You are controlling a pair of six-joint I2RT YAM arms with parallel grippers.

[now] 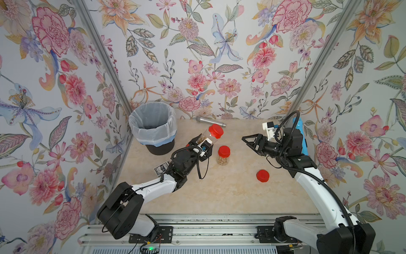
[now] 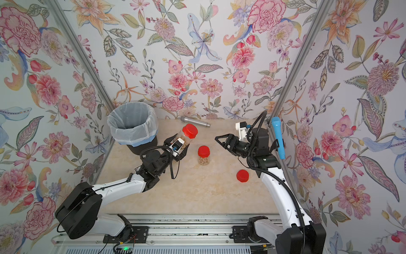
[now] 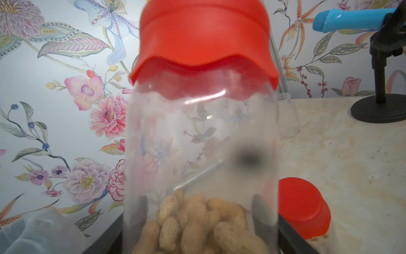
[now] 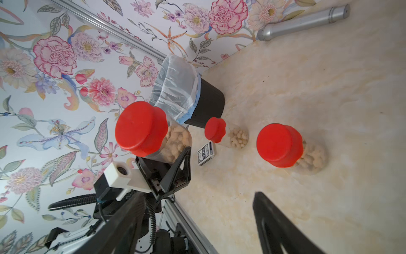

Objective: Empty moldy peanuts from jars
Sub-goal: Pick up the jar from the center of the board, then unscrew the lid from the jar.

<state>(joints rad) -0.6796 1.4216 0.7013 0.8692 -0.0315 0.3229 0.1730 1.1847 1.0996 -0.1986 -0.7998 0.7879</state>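
Left wrist view: the held jar [image 3: 197, 136] is clasped by the left gripper [image 1: 201, 144], lifted and tilted just beside the bin [image 1: 161, 148], red lid [image 3: 204, 37] on, moldy peanuts [image 3: 197, 222] settled at its base. Farther from the bin, the right gripper [image 1: 246, 141] is held spread and empty, facing the lid; it is best centred squarely around the lid before being closed and twisted.

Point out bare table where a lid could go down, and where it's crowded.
Widest bare patch: the table's near strip, on the robot's side of the standing jar and loose lid. A smaller one lies between silver microphone, standing jar and right claw. Crowded: the left side, with bin, held jar and left claw.
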